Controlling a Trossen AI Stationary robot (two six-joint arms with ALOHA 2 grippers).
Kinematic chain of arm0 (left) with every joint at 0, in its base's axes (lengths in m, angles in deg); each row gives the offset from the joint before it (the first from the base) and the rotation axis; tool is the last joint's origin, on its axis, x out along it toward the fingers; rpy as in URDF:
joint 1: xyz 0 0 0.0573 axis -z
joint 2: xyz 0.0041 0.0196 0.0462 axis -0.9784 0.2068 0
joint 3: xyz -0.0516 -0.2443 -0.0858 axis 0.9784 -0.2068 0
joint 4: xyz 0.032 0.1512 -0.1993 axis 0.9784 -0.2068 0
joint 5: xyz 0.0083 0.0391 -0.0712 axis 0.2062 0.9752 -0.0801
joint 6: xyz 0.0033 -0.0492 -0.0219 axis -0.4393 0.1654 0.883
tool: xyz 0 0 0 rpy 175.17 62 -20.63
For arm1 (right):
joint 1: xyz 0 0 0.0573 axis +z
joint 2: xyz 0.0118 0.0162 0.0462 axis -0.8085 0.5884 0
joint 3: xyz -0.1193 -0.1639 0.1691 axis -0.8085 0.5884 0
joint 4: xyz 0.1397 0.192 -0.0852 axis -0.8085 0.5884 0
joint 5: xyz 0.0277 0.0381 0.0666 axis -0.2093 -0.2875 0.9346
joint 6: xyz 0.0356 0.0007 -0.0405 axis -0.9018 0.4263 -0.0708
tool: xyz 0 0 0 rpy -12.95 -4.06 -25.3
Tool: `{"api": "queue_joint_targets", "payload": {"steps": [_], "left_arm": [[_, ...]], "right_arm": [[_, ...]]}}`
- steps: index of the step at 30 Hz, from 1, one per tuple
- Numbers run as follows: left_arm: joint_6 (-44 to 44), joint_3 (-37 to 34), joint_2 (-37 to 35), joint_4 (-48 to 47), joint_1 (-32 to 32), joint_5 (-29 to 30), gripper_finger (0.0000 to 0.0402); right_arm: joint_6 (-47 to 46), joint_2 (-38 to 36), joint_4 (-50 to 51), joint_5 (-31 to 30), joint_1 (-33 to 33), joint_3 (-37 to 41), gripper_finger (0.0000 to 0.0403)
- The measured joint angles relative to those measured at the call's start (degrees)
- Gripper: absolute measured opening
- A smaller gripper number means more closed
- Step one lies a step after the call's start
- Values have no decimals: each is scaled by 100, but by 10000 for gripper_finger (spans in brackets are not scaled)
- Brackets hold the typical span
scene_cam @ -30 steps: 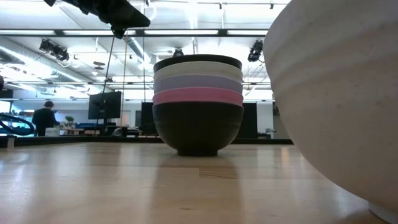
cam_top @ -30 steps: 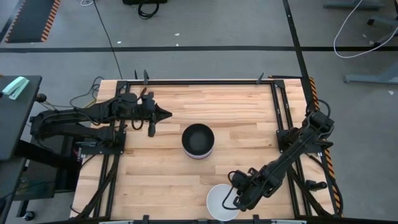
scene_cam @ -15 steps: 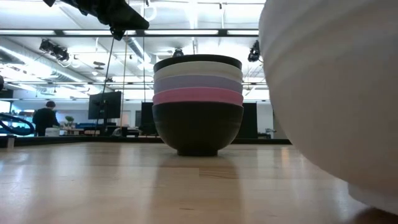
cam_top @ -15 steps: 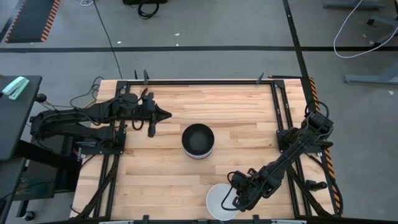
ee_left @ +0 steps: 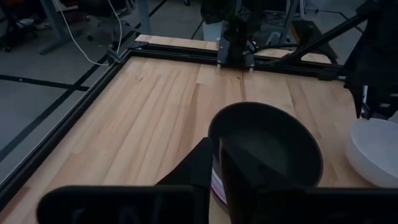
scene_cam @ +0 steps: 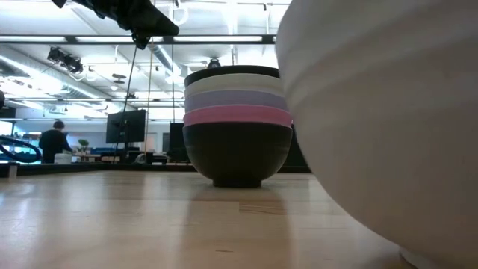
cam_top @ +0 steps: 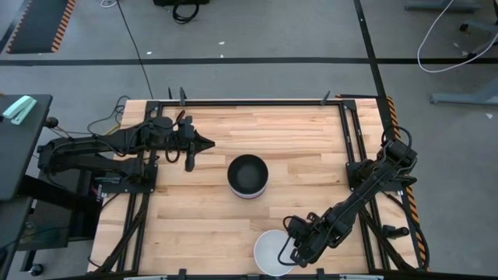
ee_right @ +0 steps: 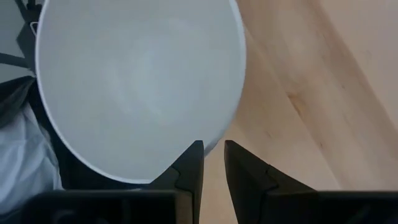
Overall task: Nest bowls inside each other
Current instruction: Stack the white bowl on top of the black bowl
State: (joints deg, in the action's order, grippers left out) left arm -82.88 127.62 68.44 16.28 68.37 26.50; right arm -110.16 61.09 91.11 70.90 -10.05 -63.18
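A stack of nested bowls stands on its foot at the table's middle. A black bowl is on top, white, lavender-blue and pink rims show below it, and a black one is at the bottom. A single white bowl sits at the near edge and fills the right of the low view. My right gripper is part open at its rim. My left gripper hovers shut, left of and behind the stack, above the table. My right gripper straddles the white bowl's rim on the bowl's right side, one finger inside the bowl and one outside. The fingers slant steeply down from the table's right. The bowl's mouth faces up; I cannot tell whether its foot is on the table.
Bare wood lies all around the stack. A black metal frame runs along the table's edges. The white bowl partly overhangs the near edge. A person is in the room far behind the table.
The white bowl, not yet gripped by my right gripper, has shifted a little toward the table's left; in the low view it now covers the stack's right edge. The stack has not moved.
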Motion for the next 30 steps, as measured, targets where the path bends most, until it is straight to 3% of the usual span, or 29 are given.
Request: {"api": "queue_joint_targets", "payload": {"steps": [30], "left_arm": [[70, 2, 2, -182, 0, -1, 30]], "right_arm": [[782, 0, 87, 129, -525, 2, 73]]}}
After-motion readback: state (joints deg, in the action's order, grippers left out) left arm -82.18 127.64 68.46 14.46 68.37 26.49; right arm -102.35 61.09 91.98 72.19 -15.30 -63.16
